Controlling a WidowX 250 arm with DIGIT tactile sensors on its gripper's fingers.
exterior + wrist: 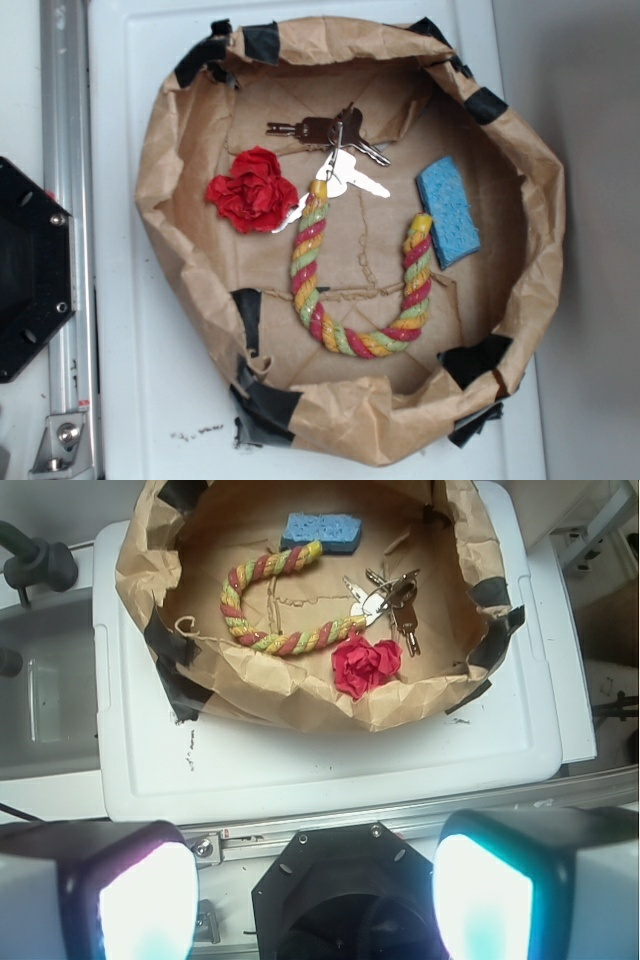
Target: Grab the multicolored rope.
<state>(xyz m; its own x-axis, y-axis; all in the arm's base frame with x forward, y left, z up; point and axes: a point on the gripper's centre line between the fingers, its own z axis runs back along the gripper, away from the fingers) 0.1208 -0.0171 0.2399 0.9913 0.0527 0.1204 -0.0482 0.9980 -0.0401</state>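
Red, yellow and green, the multicolored rope (pixel 352 290) lies in a U at the centre of the brown paper basket (pixel 180 170), between red flower (pixel 253 189) and blue sponge (pixel 447 211), while the hand (pixel 315 900), bottom of the wrist view, gapes empty.

The exterior camera hangs straight above the brown paper basket (pixel 180 150), looking down at close range so the basket nearly fills the picture. The wrist camera sits farther back and higher over the robot's black base (pixel 335 885), tilted forward toward the same basket (pixel 290 695), with the gripper (pixel 318 900) fingers blurred at the bottom edge. Both views share the basket and its contents on the white surface (pixel 330 760).
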